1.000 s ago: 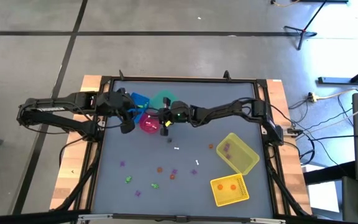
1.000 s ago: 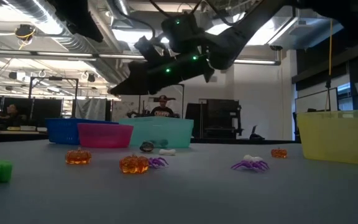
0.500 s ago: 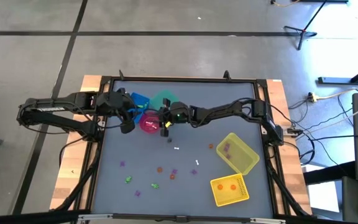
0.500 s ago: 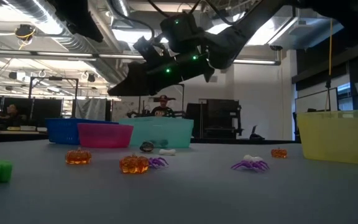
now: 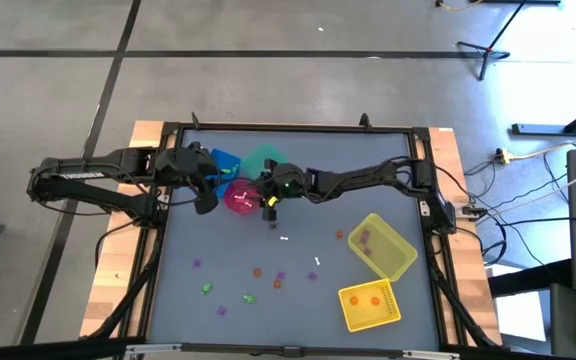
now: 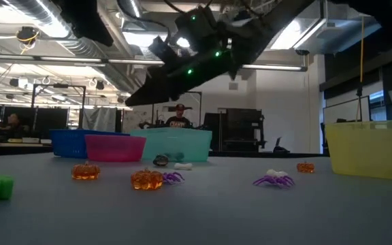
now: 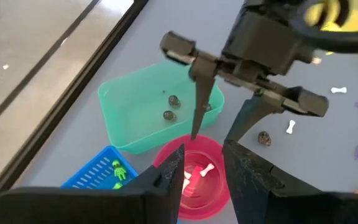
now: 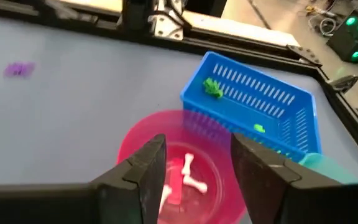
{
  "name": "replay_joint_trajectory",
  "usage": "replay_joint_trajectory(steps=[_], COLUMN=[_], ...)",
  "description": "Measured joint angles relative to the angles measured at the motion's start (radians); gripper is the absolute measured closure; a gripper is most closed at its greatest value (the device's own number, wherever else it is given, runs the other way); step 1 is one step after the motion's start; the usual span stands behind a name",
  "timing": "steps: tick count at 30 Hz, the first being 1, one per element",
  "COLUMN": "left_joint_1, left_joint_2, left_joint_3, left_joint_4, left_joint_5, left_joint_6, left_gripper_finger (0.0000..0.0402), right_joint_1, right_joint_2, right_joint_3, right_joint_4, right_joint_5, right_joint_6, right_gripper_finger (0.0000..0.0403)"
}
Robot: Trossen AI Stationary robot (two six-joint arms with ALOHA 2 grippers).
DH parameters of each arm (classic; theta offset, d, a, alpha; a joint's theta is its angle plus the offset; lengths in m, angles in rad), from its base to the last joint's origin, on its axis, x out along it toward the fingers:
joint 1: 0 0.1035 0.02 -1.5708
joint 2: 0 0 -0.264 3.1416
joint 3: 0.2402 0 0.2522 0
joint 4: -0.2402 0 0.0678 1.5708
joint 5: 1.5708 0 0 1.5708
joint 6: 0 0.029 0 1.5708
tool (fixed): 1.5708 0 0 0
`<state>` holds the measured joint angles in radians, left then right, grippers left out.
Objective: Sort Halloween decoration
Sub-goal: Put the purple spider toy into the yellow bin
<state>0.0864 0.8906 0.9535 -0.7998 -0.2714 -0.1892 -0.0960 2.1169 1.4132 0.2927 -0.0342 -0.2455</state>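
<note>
While white bone trinkets (image 8: 188, 174) are lying in the pink bin (image 8: 132, 144) directly beneath it, the right gripper (image 7: 219, 121) is being held parted and empty, with the left gripper (image 5: 204, 203) waiting half-open beside the bins.

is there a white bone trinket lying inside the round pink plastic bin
Yes: the right wrist view shows white bone-shaped trinkets lying on the floor of the round pink plastic bin.
</note>
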Motion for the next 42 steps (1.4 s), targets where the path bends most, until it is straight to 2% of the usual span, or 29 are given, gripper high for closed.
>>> replay_joint_trajectory(steps=[8,15,18,23,28,34,38,42], left_joint_1=[0.000,0.000,0.000,-0.015,-0.086,-0.204,-0.284,-0.356], left_joint_2=[0.004,0.021,0.021,0.032,0.046,0.103,0.165,0.230], left_joint_3=[0.000,-0.001,-0.002,-0.002,-0.002,-0.002,-0.002,-0.002], left_joint_4=[-0.002,-0.108,-0.173,-0.327,-0.431,-0.436,-0.434,-0.432], left_joint_5=[0.005,0.036,0.101,0.236,0.266,0.244,0.237,0.237], left_joint_6=[-0.109,-0.230,-0.310,-0.478,-0.611,-0.649,-0.648,-0.649], left_gripper_finger=[0.0299,0.0233,0.0213,0.0208,0.0211,0.0211,0.0211,0.0211], right_joint_1=[0.027,0.039,0.039,0.037,0.037,0.037,0.037,0.038], right_joint_2=[-0.115,-0.218,-0.262,-0.324,-0.336,-0.336,-0.378,-0.444], right_joint_3=[0.000,0.000,0.000,0.000,0.000,-0.001,-0.028,-0.113], right_joint_4=[-0.297,-0.535,-0.660,-0.854,-1.058,-1.267,-1.277,-1.252], right_joint_5=[0.097,0.171,0.181,0.185,0.253,0.259,0.250,0.250], right_joint_6=[-0.056,-0.070,-0.069,-0.069,-0.032,0.028,0.037,0.064], right_gripper_finger=[0.0224,0.0224,0.0224,0.0224,0.0224,0.0224,0.0224,0.0224])
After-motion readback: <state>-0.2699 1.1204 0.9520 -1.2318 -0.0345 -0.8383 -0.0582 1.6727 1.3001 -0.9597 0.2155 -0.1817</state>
